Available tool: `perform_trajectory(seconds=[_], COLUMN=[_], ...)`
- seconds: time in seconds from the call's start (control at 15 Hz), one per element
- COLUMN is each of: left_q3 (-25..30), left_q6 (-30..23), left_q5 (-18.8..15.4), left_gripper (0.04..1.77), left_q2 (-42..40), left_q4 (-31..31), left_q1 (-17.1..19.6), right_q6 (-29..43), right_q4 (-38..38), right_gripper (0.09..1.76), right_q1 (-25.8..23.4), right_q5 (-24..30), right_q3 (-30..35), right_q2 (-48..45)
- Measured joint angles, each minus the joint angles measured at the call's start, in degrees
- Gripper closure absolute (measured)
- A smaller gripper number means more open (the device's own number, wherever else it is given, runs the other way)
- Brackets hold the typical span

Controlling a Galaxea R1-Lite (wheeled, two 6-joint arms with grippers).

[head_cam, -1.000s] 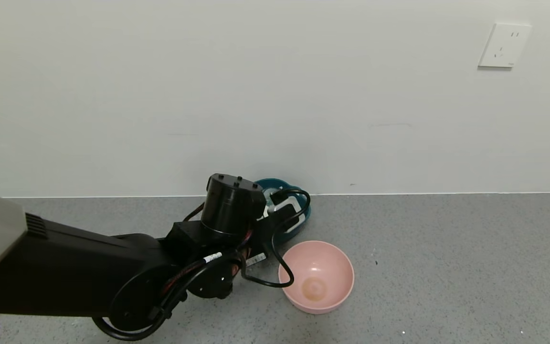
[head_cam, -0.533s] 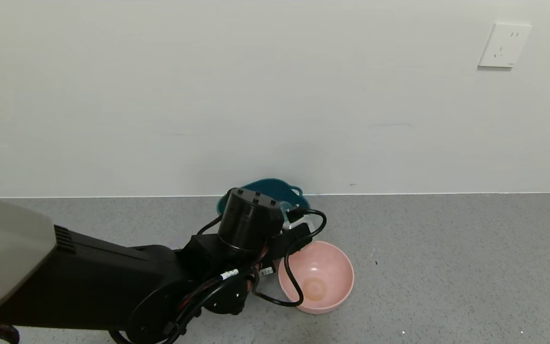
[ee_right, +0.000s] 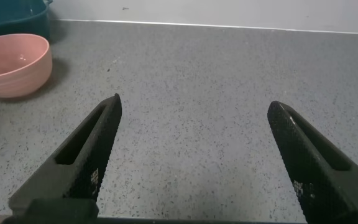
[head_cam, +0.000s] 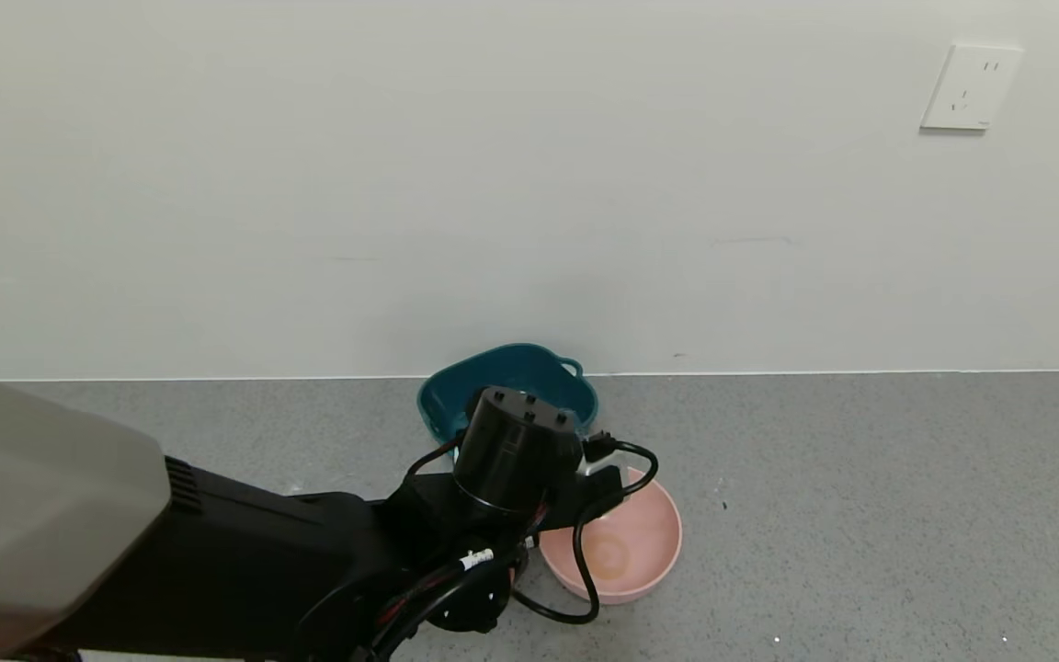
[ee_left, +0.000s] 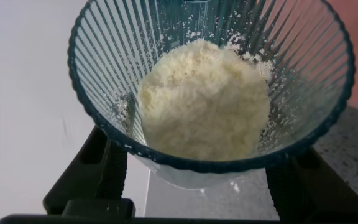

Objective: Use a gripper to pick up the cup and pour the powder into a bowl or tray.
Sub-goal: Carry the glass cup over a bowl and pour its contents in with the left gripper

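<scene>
A: Where is the left gripper [head_cam: 598,469]?

B: In the head view it hangs at the far-left rim of the pink bowl [head_cam: 649,542], with the black wrist [head_cam: 518,448] and its cables [head_cam: 585,570] covering that side of the bowl. The gripper's own tips are hidden there behind the wrist.

A: And the cup [ee_left: 211,81]?

B: The left wrist view shows it clamped between the left gripper's two black fingers [ee_left: 107,171], one on each side of its ribbed wall. The rim faces the camera.

A: Is the powder [ee_left: 202,102] in it?

B: Yes, a cream heap sits inside the cup, with a few grains stuck to the ribs around it.

A: What does the bowl hold?

B: Only a brownish spot [head_cam: 609,553] at its bottom shows; I see no powder in the visible part.

A: Anything else nearby?

B: A teal tray [head_cam: 456,395] stands just beyond the bowl, against the wall. A white socket [head_cam: 971,87] is on the wall, far right.

A: The right gripper [ee_right: 194,155]?

B: It is over bare grey floor [ee_right: 197,81], fingers spread wide apart and holding nothing. From its camera the bowl and tray lie off to one side, well apart from it.
</scene>
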Motion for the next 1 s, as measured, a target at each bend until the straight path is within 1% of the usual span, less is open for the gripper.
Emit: perform_trajectory(seconds=[0.07, 0.2, 0.4, 0.73, 0.87, 1.0], left_q3=[-0.32, -0.74, -1.51, -4.66, -5.73, -6.34], left_q6=[0.83, 4.25, 7.92, 12.32, 14.42, 15.20], left_q5=[0.85, 1.10, 1.16, 1.29, 2.43, 2.86], left_gripper=[0.54, 0.54, 0.54, 0.54, 0.54, 0.54], left_q2=[0.44, 1.05, 1.54, 3.67, 4.49, 4.99], left_q4=[0.00, -0.07, -0.13, -0.24, -0.22, -0.24], left_q1=[-0.24, -0.46, -0.69, -0.79, -1.05, -1.49], right_q6=[0.02, 0.00, 0.00, 0.00, 0.00, 0.00], right_q4=[0.00, 0.00, 0.00, 0.02, 0.00, 0.00], right_gripper=[0.14, 0.14, 0.14, 0.14, 0.14, 0.14], right_q1=[0.00, 0.00, 0.00, 0.00, 0.00, -0.02], right_q5=[0.00, 0.00, 0.00, 0.00, 0.00, 0.00], right_q3=[0.00, 0.00, 0.00, 0.00, 0.00, 0.00], right_q2=[0.00, 0.00, 0.00, 0.00, 0.00, 0.00])
